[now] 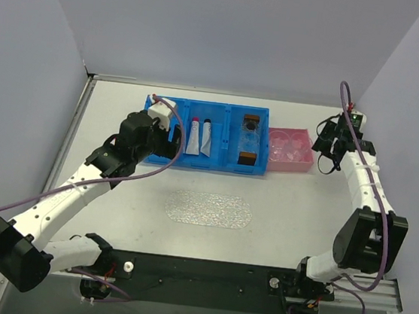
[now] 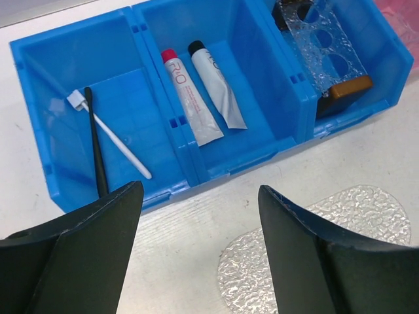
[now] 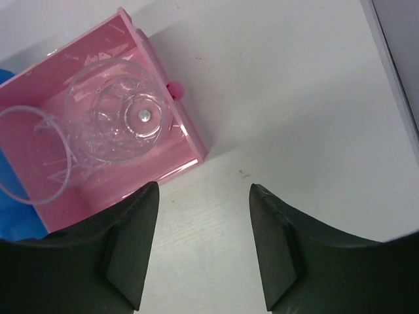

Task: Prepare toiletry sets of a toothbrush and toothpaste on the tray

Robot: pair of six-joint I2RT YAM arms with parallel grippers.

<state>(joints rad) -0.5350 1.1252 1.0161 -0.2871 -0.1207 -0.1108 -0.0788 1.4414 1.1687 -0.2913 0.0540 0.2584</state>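
In the left wrist view a black toothbrush [image 2: 96, 150] and a white toothbrush [image 2: 112, 135] lie crossed in the left compartment of the blue bin [image 2: 154, 29]. The middle compartment holds two silvery toothpaste tubes, one pink-capped [image 2: 188, 98] and one black-capped [image 2: 217, 85]. The clear glittery tray [image 1: 209, 208] lies flat on the table in front of the bin with nothing on it. My left gripper [image 2: 200, 196] hovers open over the bin's near edge, nothing between its fingers. My right gripper [image 3: 204, 196] is closing, half open, beside the pink box, holding nothing.
The bin's right compartment [image 1: 248, 140] holds a clear holed rack with brown-black ends. A small pink box [image 3: 173, 160] with clear cups sits right of the bin. Grey walls close in the table at the back and both sides.
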